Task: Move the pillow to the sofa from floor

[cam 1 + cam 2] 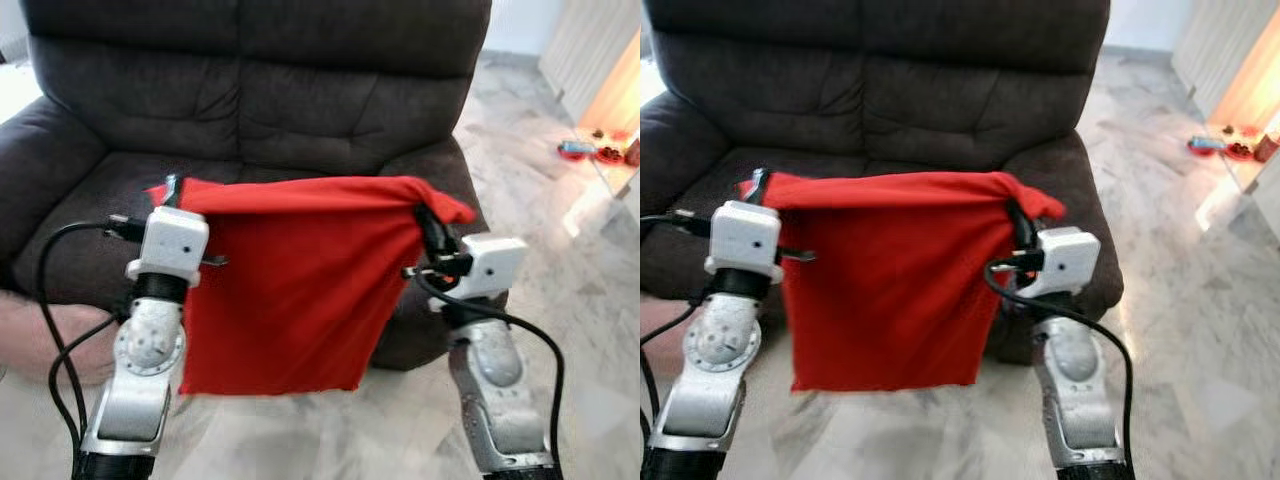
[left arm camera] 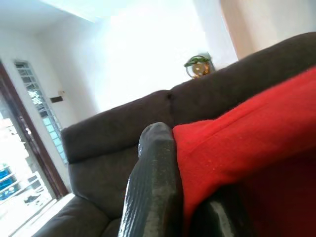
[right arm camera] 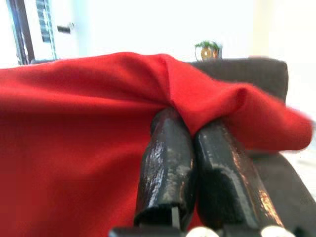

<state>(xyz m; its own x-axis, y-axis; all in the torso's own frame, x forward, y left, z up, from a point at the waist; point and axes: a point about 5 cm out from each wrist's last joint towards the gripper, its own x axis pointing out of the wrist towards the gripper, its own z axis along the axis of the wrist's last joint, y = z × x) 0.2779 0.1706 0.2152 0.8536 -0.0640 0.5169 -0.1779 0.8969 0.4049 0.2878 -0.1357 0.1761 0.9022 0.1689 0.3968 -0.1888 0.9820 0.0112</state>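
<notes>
dark brown fabric sofa (image 1: 250, 110) at 12 o'clock. limp red cloth pillow (image 1: 290, 300) hangs before its seat, left gripper (image 1: 172, 192) and right gripper (image 1: 428, 222) clamped on top corners. soft, light, sags; corner grips suit.

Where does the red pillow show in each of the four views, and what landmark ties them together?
Left eye view: red pillow hangs centre, its top corners held by the left end effector and right end effector.
Right eye view: centre-left, before the sofa seat.
Left wrist view: a red corner pinched between the black fingers.
Right wrist view: red cloth bunched over the shut fingers.
Shared landmark: the dark brown sofa.
</notes>
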